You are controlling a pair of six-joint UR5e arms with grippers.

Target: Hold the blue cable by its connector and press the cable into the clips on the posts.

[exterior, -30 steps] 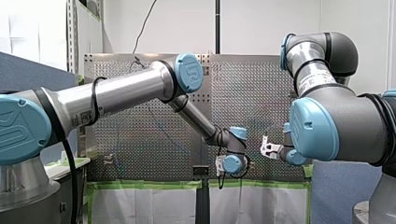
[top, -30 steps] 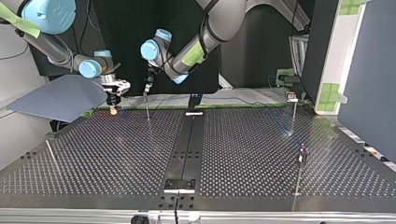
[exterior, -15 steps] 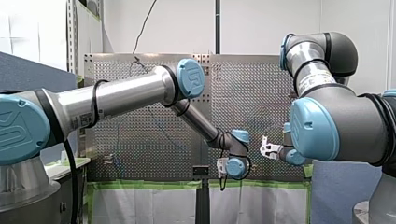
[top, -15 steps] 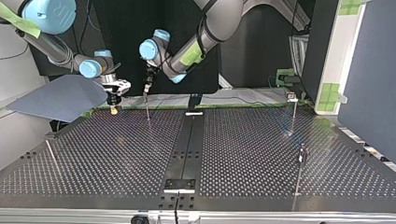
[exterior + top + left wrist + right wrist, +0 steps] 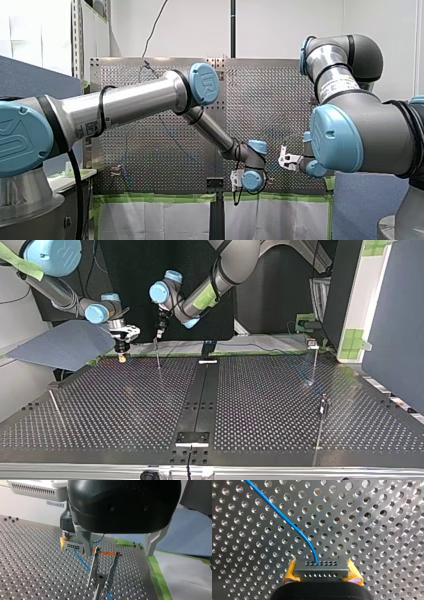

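Observation:
My right gripper (image 5: 322, 575) is shut on the grey connector (image 5: 321, 567), held between its yellow pads. The blue cable (image 5: 287, 521) leaves the connector and runs off over the perforated table (image 5: 374, 530). In the left wrist view my left gripper (image 5: 98, 587) is open, its metal fingers (image 5: 93, 567) straddling the top of a thin post (image 5: 98, 594). The cable (image 5: 81, 560) passes close beside that post, and the connector (image 5: 72, 545) hangs just beyond it. In the top view my left gripper (image 5: 159, 334) is over the post (image 5: 158, 357), with my right gripper (image 5: 121, 351) to its left.
More thin posts stand at the top view's right (image 5: 314, 362) (image 5: 321, 415), and one leans at its left (image 5: 56, 407). A black rail (image 5: 200, 390) runs down the table's middle. A blue-grey panel (image 5: 65, 342) lies at the top view's left, and green tape (image 5: 155, 567) edges the table.
In the front view my left arm's wrist has sunk a little and shifted slightly right. My right arm and the connector have stayed still.

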